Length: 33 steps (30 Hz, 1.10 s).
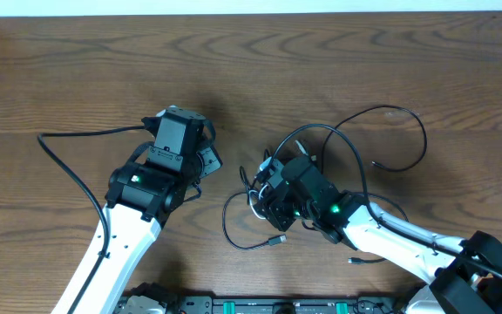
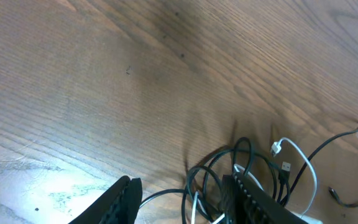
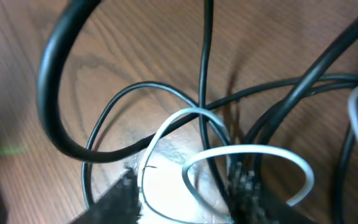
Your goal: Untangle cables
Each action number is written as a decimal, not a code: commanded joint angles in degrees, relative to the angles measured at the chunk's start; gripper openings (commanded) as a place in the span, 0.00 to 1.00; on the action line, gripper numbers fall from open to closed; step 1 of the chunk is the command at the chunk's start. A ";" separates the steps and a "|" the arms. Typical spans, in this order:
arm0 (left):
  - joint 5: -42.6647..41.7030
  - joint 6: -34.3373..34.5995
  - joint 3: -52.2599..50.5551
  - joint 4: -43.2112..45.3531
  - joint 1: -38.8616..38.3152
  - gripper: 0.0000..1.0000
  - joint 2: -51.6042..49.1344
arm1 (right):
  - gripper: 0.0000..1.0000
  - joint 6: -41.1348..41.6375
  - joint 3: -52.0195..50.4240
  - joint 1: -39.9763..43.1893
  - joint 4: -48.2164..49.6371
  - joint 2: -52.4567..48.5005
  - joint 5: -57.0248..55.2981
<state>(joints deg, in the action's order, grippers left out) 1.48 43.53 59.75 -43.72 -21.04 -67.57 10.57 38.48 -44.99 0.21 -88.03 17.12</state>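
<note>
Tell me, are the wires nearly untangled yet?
Not yet. Nothing looks done: the black cables and white cable lie knotted together. In hand: the right gripper sits over them, jaws open around white loops; the left gripper is open beside them. Left: pulling each cable free.

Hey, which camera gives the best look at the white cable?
The left wrist view: the white cable shows its plug end and a long curve against the table. The right wrist view shows only close-up loops crossing the black cables, ends cropped. Overhead catches just a sliver in the tangle.
</note>
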 commanded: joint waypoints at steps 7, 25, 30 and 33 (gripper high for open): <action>0.98 0.24 1.11 -0.37 0.85 0.48 -0.04 | 0.64 1.92 2.54 -0.39 -5.66 12.22 2.99; 0.94 5.46 1.14 -12.28 18.91 0.44 8.90 | 0.70 -0.94 2.71 -11.67 -9.73 4.42 -13.57; 0.96 5.46 1.14 -12.57 19.37 0.45 9.35 | 0.69 0.13 4.22 -11.74 -8.31 0.11 -14.69; 0.96 5.46 1.14 -12.57 19.37 0.45 9.27 | 0.68 0.11 5.77 -11.76 -8.11 -1.38 -14.14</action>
<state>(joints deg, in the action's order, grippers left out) 1.69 48.25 59.75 -55.99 -1.96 -58.48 9.63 41.10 -56.25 -8.49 -87.88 4.27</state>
